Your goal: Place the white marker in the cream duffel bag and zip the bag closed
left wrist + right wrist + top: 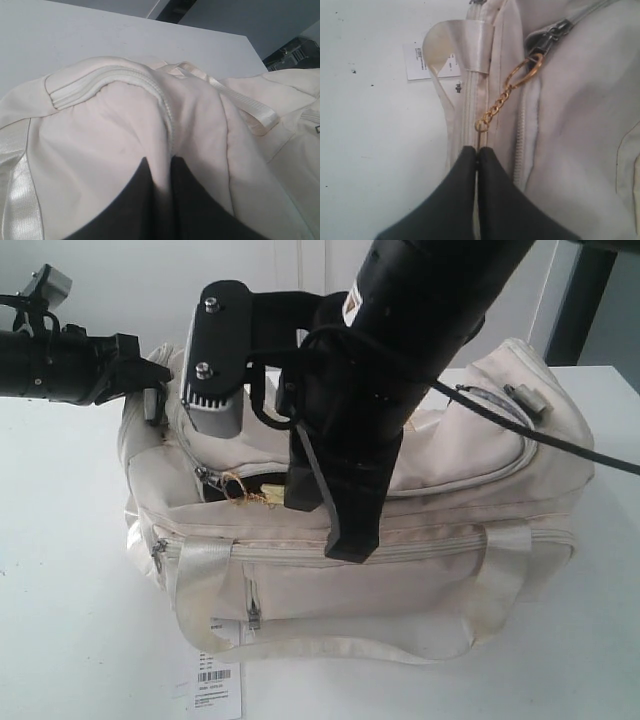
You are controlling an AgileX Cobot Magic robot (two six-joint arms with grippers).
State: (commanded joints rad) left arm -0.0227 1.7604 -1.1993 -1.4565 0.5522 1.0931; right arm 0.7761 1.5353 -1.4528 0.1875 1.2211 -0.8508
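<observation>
The cream duffel bag [440, 540] lies on the white table. A dark gap [245, 480] shows in its top zipper near the left end. My left gripper [152, 398] is at the bag's left end, shut on a pinched fold of cream fabric [161, 150]. My right gripper [298, 502] reaches down over the bag's top. It [478, 150] is shut on the end of the gold chain [495, 110] that hangs from the zipper slider [549, 35]. The white marker is not visible in any view.
A white barcode tag [215, 680] lies on the table in front of the bag, by the front handle [200, 580]. The right arm [400, 360] hides much of the bag's top. A dark post [590, 300] stands at the back right.
</observation>
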